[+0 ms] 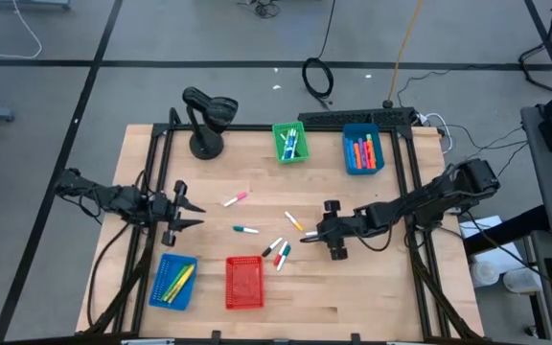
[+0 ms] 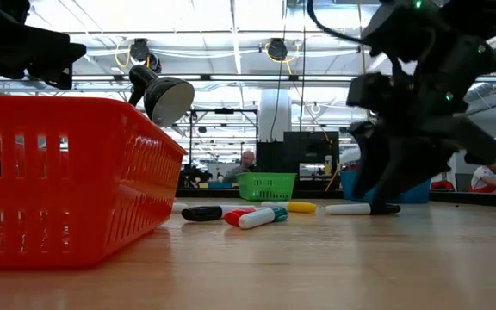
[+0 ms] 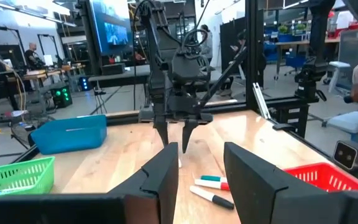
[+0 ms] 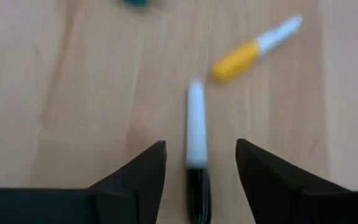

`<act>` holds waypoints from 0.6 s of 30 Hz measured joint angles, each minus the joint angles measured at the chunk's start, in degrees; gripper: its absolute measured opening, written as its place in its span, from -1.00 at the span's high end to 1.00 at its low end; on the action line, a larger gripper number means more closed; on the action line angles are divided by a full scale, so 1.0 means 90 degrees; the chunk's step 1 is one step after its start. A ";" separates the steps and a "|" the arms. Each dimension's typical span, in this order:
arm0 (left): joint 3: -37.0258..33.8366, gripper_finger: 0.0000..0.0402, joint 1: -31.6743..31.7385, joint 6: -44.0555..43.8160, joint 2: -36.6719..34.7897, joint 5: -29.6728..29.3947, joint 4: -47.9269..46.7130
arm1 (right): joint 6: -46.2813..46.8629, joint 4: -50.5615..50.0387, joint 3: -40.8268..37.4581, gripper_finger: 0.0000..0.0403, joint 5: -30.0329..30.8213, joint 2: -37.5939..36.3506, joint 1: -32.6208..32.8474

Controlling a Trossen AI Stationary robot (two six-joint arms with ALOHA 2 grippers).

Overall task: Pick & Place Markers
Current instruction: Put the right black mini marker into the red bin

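1. The right gripper (image 4: 199,165) is down low over the middle of the table, fingers spread apart and holding nothing. A white marker with a black cap (image 4: 196,143) lies flat on the wood right between them (lengthwise, cap end nearest the wrist).
2. Just past that one there's a yellow-capped marker (image 4: 253,51) lying at an angle, close but not touching.
3. From above, the other loose markers sit in a small cluster (image 1: 278,251) beside the gripper, with a pink one (image 1: 235,199) and a green-capped one (image 1: 245,229) further toward the left arm.
4. The left gripper (image 1: 192,213) hangs at the table's left side, part-open with nothing in it, just waiting.
5. Baskets: red basket (image 1: 244,283) looks empty, while the green basket (image 1: 290,142) and both blue ones already hold markers.
6. My read: this is the reach-and-grab step. Next move needs the fingers to drop a touch and pinch across the barrel without nudging the yellow neighbour.
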 joint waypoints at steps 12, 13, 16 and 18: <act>0.0002 0.33 0.0000 0.0000 0.0000 -0.0003 0.0010 | 0.0155 0.0519 0.0037 0.21 -0.0165 0.1066 -0.0124; 0.0002 0.33 0.0000 0.0000 0.0000 -0.0003 0.0012 | 0.0169 0.0381 0.0034 0.25 -0.0211 0.1097 -0.0124; 0.0003 0.33 0.0000 0.0000 0.0000 -0.0005 0.0021 | 0.0189 0.0084 0.0029 0.42 -0.0339 0.1129 -0.0131; 0.0005 0.33 0.0000 0.0000 0.0001 -0.0005 0.0009 | 0.0188 -0.0073 0.0029 0.56 -0.0336 0.1133 -0.0128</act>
